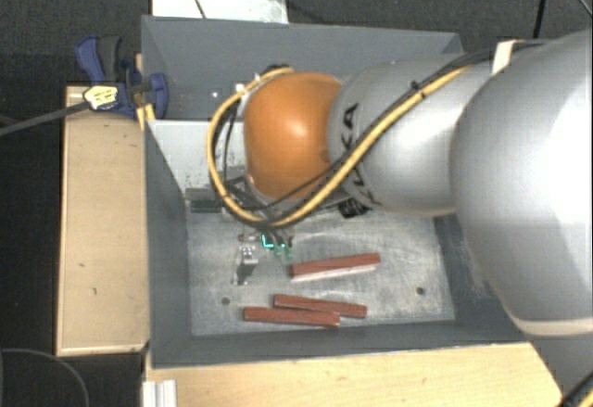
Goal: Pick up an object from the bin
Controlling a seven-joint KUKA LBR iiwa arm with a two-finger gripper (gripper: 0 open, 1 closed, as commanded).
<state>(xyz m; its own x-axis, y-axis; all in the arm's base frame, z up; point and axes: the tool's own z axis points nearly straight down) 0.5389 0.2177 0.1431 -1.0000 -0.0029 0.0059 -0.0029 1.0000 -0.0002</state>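
Though half-hidden, hand (247,268) near brown bar (334,267)

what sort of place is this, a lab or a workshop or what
Probably a robotics lab or test cell for bin picking: a large silver robot arm reaches down into a grey metal bin, where three reddish-brown sticks lie on the floor.

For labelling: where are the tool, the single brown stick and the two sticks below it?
tool (246,266), camera view, its lower end.
single brown stick (334,266), camera view, its middle.
two sticks (320,306), camera view, middle of the upper one.
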